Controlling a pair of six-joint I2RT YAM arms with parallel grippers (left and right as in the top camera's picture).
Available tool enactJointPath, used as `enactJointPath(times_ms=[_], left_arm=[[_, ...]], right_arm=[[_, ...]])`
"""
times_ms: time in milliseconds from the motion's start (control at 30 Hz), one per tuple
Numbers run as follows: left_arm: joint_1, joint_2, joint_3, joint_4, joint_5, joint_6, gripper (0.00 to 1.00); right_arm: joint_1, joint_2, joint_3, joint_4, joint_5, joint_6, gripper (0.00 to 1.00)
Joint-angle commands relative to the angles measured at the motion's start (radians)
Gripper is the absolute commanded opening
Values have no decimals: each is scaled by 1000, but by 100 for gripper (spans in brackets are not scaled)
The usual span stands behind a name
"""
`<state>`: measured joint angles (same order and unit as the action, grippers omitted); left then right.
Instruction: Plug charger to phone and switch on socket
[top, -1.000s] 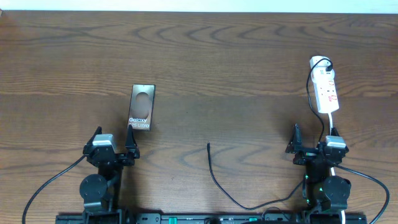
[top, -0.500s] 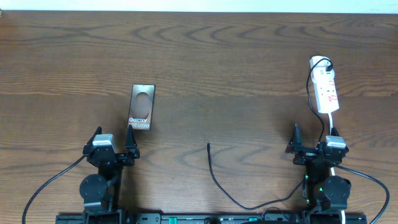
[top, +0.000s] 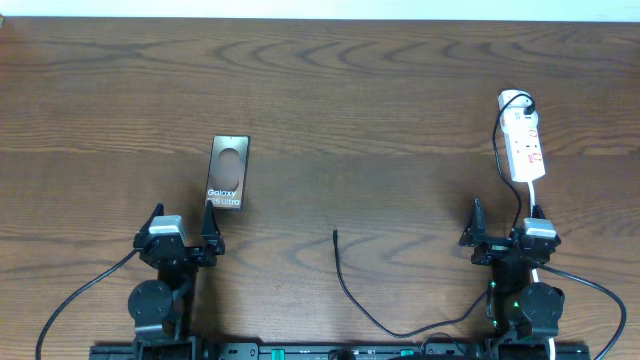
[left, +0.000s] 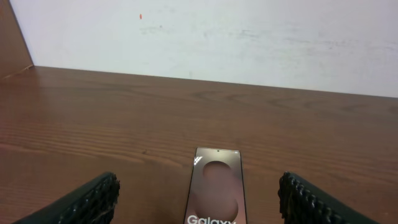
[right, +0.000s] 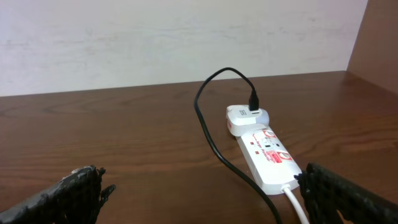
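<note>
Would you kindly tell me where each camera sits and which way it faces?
Overhead: above the table, looking straight down; phone, charger, socket, left tool and right tool show.
Left wrist: on the left arm, facing the far wall; open fingers frame the phone.
Right wrist: on the right arm, facing the wall; fingers frame the socket.
Shared: overhead and left wrist both show the phone.

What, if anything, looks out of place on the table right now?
Nothing looks spilled or damaged. The only loose end is the charger: its tip lies bare mid-table, apart from the phone, while its other end sits plugged in at the socket.
</note>
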<state>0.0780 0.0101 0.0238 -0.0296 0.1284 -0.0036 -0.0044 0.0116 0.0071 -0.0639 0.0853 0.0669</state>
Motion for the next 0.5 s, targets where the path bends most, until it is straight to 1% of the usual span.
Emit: enactJointPath(times_ms=[0,333,467], left_arm=[[5,-6,-20,-30,13,-11,83],[5,-6,-17,-30,21,-14,83],[5,-6,10,-30,20,-42,83]], right_arm=[[6,-1,-2,-3,10,-13,99],[6,-1,-2,-3,10,-13,99],[6,-1,-2,-3,10,-13,99]])
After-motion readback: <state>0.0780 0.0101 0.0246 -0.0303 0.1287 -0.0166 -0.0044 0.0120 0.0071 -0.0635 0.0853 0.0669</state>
